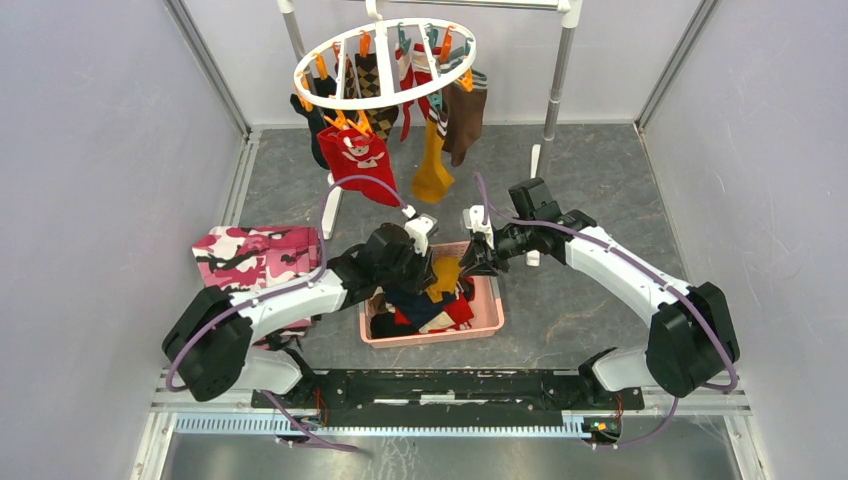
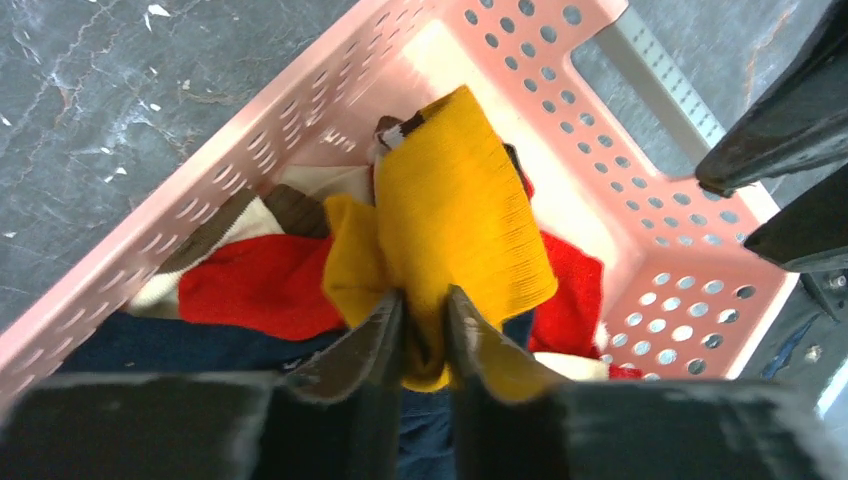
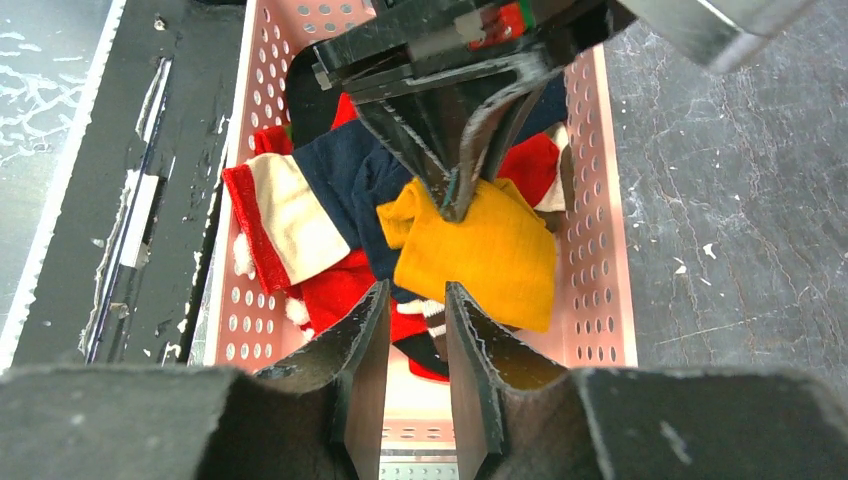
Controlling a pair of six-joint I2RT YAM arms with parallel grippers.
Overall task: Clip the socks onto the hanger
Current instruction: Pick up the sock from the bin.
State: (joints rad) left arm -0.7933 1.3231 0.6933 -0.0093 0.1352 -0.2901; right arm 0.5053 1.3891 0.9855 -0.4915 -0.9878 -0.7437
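Note:
My left gripper [image 2: 425, 310] is shut on a mustard yellow sock [image 2: 460, 200] over the pink basket [image 2: 250, 140]. Red, navy and striped socks [image 3: 330, 190] lie piled in that basket. Seen from the right wrist, the left gripper [image 3: 455, 205] pinches the yellow sock [image 3: 485, 255] at its top edge. My right gripper [image 3: 415, 300] stands open close by, over the basket's far end, with nothing between its fingers. The white round hanger [image 1: 385, 65] hangs at the back, with a red sock [image 1: 358, 160], a yellow one [image 1: 432, 165] and a brown one [image 1: 465, 120] clipped to it.
A pink-white-black camouflage cloth [image 1: 255, 255] lies left of the basket [image 1: 430, 338]. The metal pole rack [image 1: 562, 70] holds the hanger at the back, its feet on the grey floor. White walls close in both sides.

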